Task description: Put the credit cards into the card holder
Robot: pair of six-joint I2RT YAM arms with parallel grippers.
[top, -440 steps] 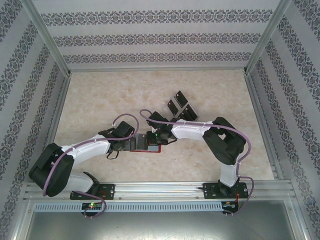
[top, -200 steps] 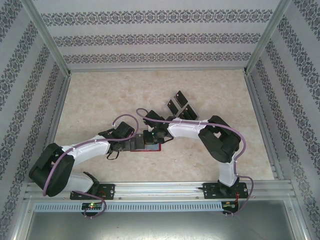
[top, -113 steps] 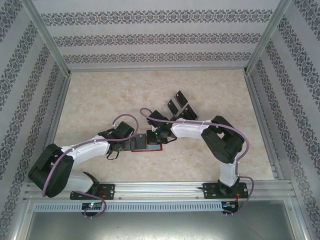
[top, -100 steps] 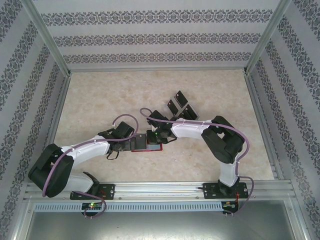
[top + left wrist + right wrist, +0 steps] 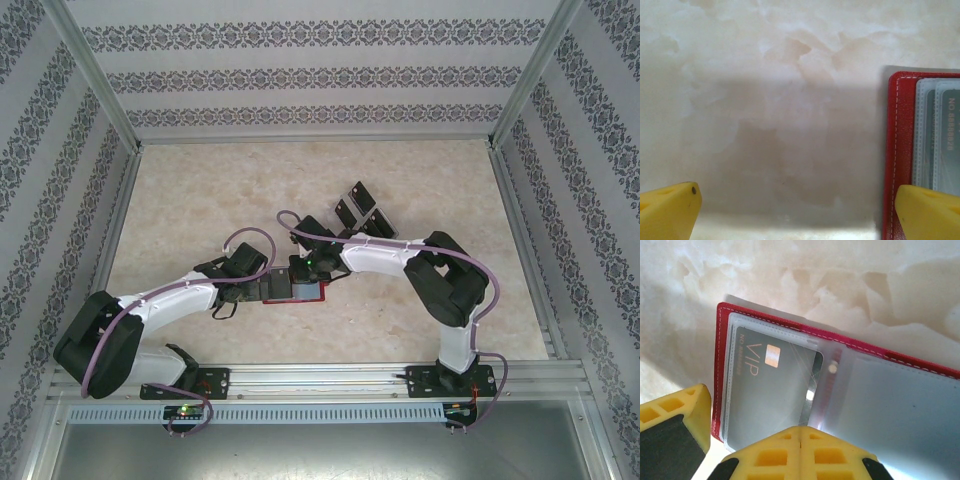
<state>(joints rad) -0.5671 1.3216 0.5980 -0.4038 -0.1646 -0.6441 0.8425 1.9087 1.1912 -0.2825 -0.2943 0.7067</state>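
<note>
Now | card holder (image 5: 300, 292) lies open on the surface (image 5: 200, 200), VIP card (image 5: 770, 385) in left sleeve | left jaws released, one tip at its red edge | right jaws clenched above it | loose credit cards (image 5: 360, 210) just behind, open room beyond

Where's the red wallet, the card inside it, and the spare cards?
card holder (image 5: 720, 370): right wrist view, red left border.
sleeved card (image 5: 772, 390): right wrist view, its middle.
loose credit cards (image 5: 360, 195): top view, farthest card.

The credit card (image 5: 775, 390) in the card holder (image 5: 716, 370) reads "VIP", "NO 8888…".
</note>
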